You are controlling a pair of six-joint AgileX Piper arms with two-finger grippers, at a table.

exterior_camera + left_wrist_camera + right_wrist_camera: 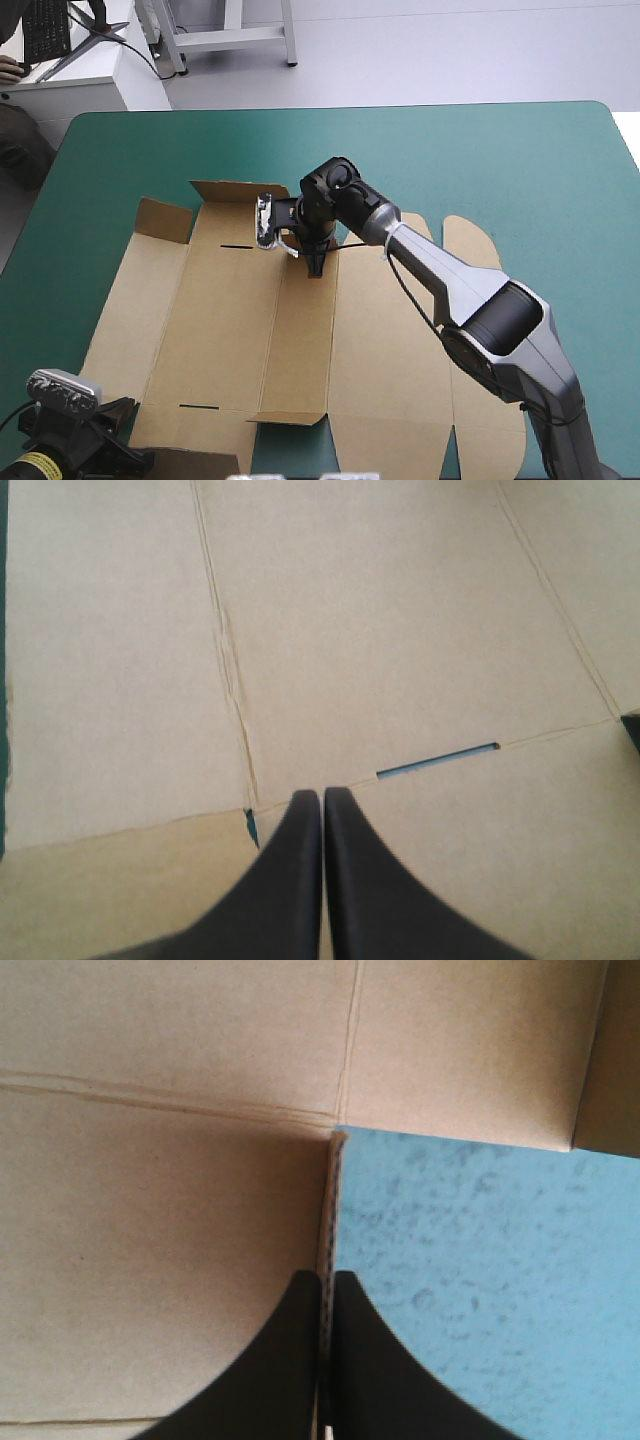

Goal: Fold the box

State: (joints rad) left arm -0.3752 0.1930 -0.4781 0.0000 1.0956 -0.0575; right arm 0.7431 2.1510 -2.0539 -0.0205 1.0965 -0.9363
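Presently, entry one: the box (210, 330). It is a cut sheet of brown board, lying mostly flat at the middle of the table, on the teal-green cover (500, 170). Small flaps stand at its far left corner and rounded tabs at its right side. One narrow middle panel (300, 340) appears lifted off the cover.

Entry two: my right gripper (316, 265). It reaches in from the near right to the far end of that panel. In my right wrist view the black fingers (290, 1360) are all but closed, with the thin board edge pinched between them. Brown board (150, 1260) lies to one side of that edge and bare cover (480, 1280) to the other.

Entry three: my left gripper (322, 800). It is at the box's near left corner. Its fingers are pressed together in one pointed arch, and I can see nothing between them. Flat board (380, 630) lies ahead, with creases running away from the tips. A narrow slot (437, 760) sits just beside the tips.
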